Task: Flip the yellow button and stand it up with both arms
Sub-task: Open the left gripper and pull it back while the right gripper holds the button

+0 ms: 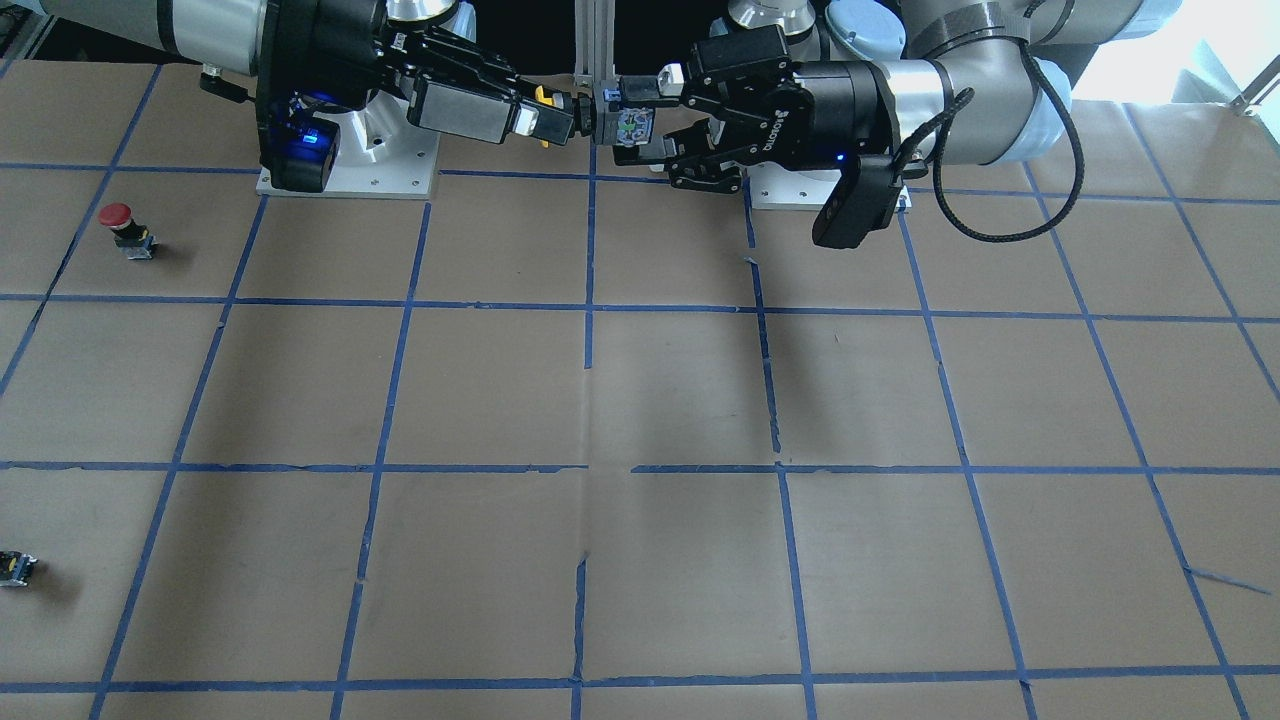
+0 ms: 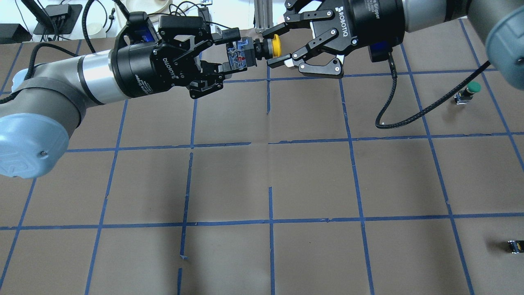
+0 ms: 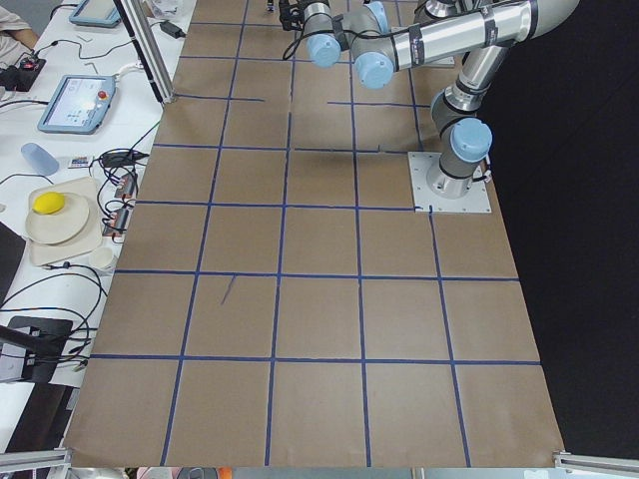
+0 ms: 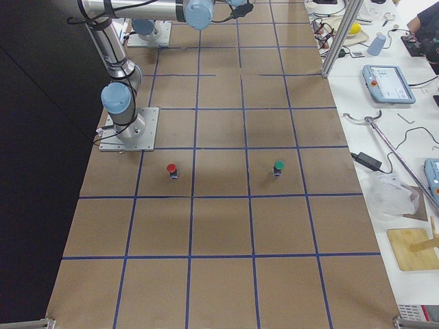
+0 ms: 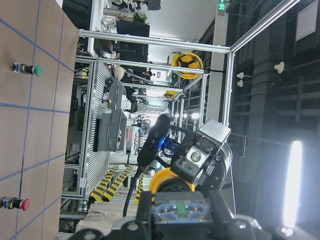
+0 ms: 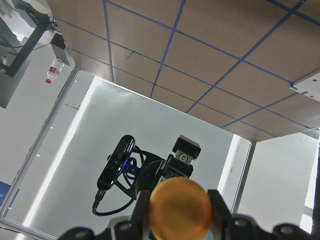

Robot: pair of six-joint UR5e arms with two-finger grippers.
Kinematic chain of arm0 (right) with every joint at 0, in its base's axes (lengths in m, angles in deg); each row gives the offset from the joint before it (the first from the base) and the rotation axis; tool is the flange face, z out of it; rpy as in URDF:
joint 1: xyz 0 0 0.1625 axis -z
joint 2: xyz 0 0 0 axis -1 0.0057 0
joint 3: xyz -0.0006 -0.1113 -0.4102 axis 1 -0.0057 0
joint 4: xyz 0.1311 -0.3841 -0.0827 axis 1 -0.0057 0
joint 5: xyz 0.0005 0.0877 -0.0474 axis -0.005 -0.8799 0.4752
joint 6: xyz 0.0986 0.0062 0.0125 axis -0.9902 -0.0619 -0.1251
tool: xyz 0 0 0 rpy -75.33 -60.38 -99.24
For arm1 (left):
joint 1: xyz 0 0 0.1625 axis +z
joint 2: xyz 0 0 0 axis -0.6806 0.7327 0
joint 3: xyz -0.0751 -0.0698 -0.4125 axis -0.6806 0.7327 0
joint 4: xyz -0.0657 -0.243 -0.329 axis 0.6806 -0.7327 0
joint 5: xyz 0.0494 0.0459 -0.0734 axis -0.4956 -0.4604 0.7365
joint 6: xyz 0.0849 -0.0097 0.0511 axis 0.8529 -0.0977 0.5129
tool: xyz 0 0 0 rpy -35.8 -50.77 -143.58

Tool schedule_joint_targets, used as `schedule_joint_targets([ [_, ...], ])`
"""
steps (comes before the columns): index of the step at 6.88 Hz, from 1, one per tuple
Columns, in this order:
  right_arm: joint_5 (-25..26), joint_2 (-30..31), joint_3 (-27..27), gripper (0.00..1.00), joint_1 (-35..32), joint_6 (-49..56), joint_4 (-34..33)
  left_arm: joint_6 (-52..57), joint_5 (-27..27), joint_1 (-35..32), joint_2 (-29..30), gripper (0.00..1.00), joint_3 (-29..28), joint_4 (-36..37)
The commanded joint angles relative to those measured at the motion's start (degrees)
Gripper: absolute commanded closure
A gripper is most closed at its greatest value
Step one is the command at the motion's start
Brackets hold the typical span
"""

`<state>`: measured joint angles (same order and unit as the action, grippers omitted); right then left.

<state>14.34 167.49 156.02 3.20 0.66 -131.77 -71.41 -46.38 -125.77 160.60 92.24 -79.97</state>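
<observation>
The yellow button (image 2: pixel 277 45) hangs in the air near the robot's base, lying sideways between both arms. My left gripper (image 2: pixel 238 51) is opening around its black-and-silver body (image 1: pixel 628 126). My right gripper (image 2: pixel 274 46) closes on the yellow cap from the other side. The right wrist view shows the cap (image 6: pixel 180 212) tight between the fingers. The left wrist view shows the button's base (image 5: pixel 178 211) between the fingers, with the cap (image 5: pixel 165 181) behind it.
A red-capped button (image 1: pixel 120 222) and a green-capped button (image 2: pixel 470 89) stand on the brown paper table toward the robot's right. The tiny black block with a yellow spot (image 2: pixel 516 246) at the top view's right edge is the red-capped button's base. Blue tape lines grid the paper.
</observation>
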Motion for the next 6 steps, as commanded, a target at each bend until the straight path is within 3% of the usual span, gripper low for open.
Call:
schedule_joint_targets([
  [1, 0.8, -0.4, -0.6, 0.82, 1.0, -0.3, -0.3, -0.7, -0.8, 0.0, 0.2, 0.0, -0.1, -0.1],
  [3, 8.0, 0.0, -0.8, 0.82, 8.9, 0.7, -0.1, -6.7, -7.8, 0.0, 0.2, 0.0, -0.6, 3.2],
  [5, 18.0, -0.2, -0.9, 0.81, 10.2, 10.9, -1.7, -20.5, -16.6, 0.0, 0.9, 0.0, -0.6, 14.6],
  [6, 25.6, 0.0, -0.9, 0.81, 10.2, 14.4, -1.8, -21.5, -20.6, 0.0, 0.7, 0.0, -0.8, 15.6],
])
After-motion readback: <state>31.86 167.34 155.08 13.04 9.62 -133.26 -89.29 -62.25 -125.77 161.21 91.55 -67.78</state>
